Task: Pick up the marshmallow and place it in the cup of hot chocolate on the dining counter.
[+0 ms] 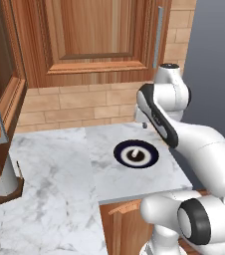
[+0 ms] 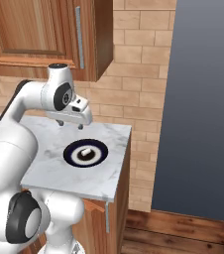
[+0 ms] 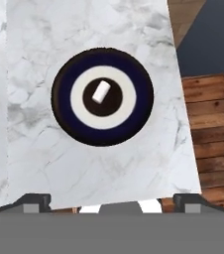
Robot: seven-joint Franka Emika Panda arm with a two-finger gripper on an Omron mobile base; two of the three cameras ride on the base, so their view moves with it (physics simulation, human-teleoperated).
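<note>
Tiny white marshmallow (image 3: pixel 101 92); plate (image 3: pixel 64 113) centre

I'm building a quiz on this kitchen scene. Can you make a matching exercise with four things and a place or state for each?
Things:
1. small white marshmallow
2. dark blue round plate with a white ring
3. robot's pincer
4. brown wooden cabinet door

Places or states:
A. open, hanging above the plate
B. on the veined marble counter, near its edge
C. on the wall above the tan brick
D. lying at the plate's dark centre

Pairs: 1-D, 2-B, 3-A, 4-C
</note>
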